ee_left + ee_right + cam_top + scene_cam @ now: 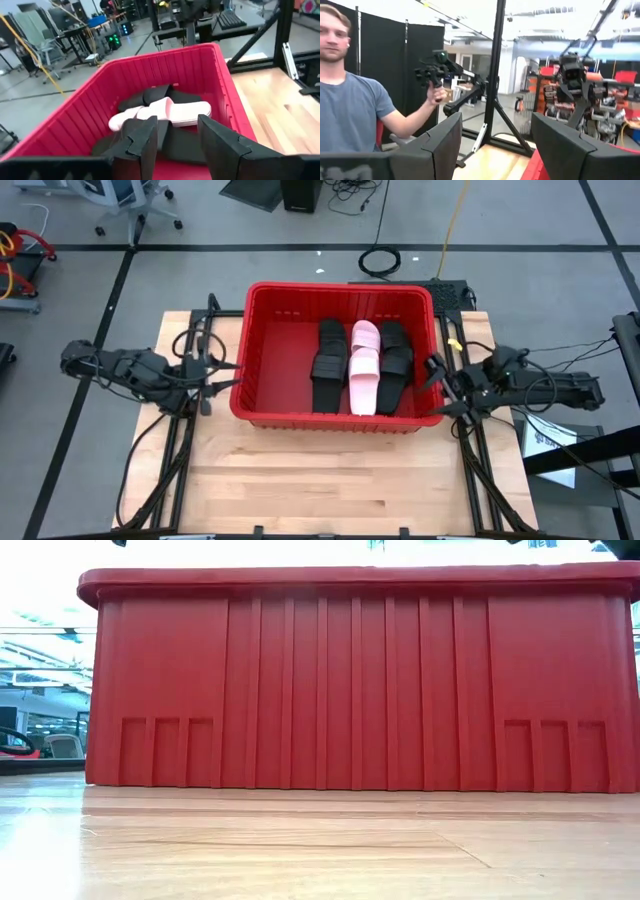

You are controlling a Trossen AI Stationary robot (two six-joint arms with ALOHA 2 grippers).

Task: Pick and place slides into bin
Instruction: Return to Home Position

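The red bin [262, 350] stands on the wooden table; in the low view its ribbed wall [360, 680] fills the picture. Slides lie side by side on its floor: a black one [327, 365], a pink one [364, 367] and another black one [396, 360]. The left wrist view shows the pink slide [170, 112] lying among black ones [150, 95]. My left gripper [222, 375] stands open just outside the bin's left wall, pointing in over the rim [175, 145]. My right gripper [440, 385] stands open at the bin's right wall, tipped upward toward the room [495, 145]. Neither holds anything.
Bare wood [330, 480] stretches from the bin to the table's near edge. Black frame rails [478, 470] and cables run along both sides of the table. Beyond the table, a person [350, 115] holds up a dark handle device [436, 70].
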